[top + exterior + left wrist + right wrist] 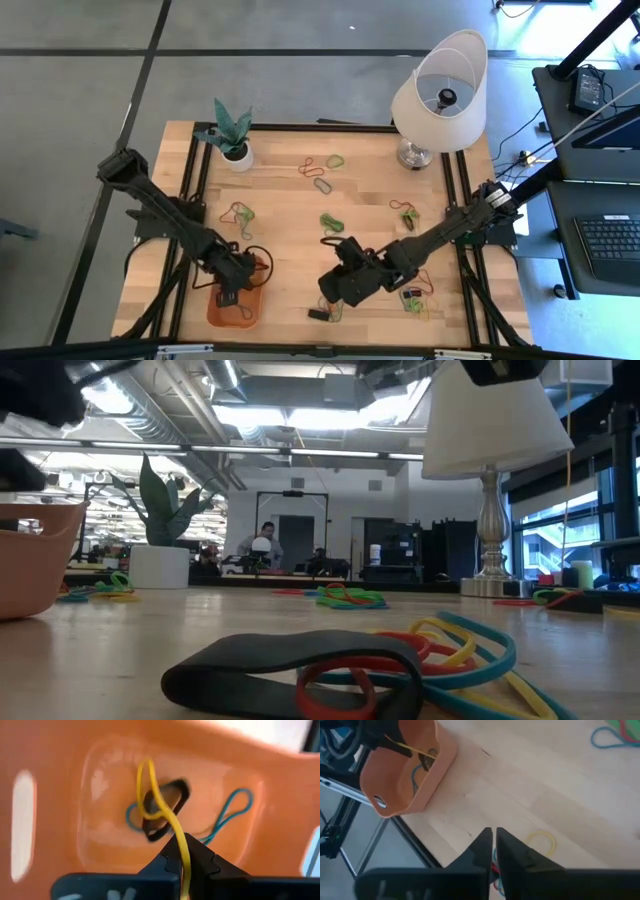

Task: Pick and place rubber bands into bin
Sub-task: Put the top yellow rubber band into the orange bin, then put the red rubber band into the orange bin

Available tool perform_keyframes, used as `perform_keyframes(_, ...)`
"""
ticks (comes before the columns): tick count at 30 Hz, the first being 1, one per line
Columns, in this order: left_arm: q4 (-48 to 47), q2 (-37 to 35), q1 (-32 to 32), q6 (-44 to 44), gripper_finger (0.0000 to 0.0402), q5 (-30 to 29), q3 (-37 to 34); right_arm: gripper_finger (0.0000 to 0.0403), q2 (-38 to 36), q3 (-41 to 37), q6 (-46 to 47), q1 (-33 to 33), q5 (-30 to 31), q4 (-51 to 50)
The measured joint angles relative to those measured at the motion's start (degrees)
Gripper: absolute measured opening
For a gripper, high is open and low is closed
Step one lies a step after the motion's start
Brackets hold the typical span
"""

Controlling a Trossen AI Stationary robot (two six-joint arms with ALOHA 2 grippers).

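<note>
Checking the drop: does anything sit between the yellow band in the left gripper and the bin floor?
Nothing visible blocks it. The left gripper, shut on the yellow rubber band, is over the bin; only a dark band and a teal band lie inside.

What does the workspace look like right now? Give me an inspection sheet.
Surface: wooden table in a dark frame.
Job's things: orange bin at the near left corner, holding a teal and a dark band; rubber bands scattered in small clusters across the table.
Clutter: potted plant and lamp at the far edge.
Grippers: left pincer over the bin, shut on a yellow band; right pincer raised near the front edge, fingers nearly together, bands beneath them.
Cables: wires hang by the right frame.
Surroundings: keyboard on a side desk; a person far behind.
</note>
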Motion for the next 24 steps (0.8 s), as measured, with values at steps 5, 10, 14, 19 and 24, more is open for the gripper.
perform_keyframes(5, 0.08, -0.02, 1.67, 1.88, 0.0031, -0.42, 0.94, 0.0004, 0.29, 0.00, 0.02, 0.39, -0.03, -0.03)
perform_keyframes(10, 0.07, -0.02, 2.69, 1.88, 0.0081, -0.56, 0.94, 0.0012, 0.28, 0.00, -0.33, 0.38, -0.05, -0.40)
perform_keyframes(14, 0.07, -0.02, 3.54, 2.22, 0.0115, -1.25, 0.94, 0.0025, 0.28, 0.00, -0.47, 0.38, -0.10, -2.85)
perform_keyframes(19, 0.06, -0.45, 4.80, 3.27, 0.0128, -1.23, 0.96, 0.0027, 0.28, 0.00, -4.69, 0.35, -0.52, -5.05)
perform_keyframes(24, -0.02, -3.04, 4.85, 4.34, 0.0104, -4.26, 1.01, 0.0009, 0.28, 0.00, -10.92, 0.01, -0.44, -4.92)
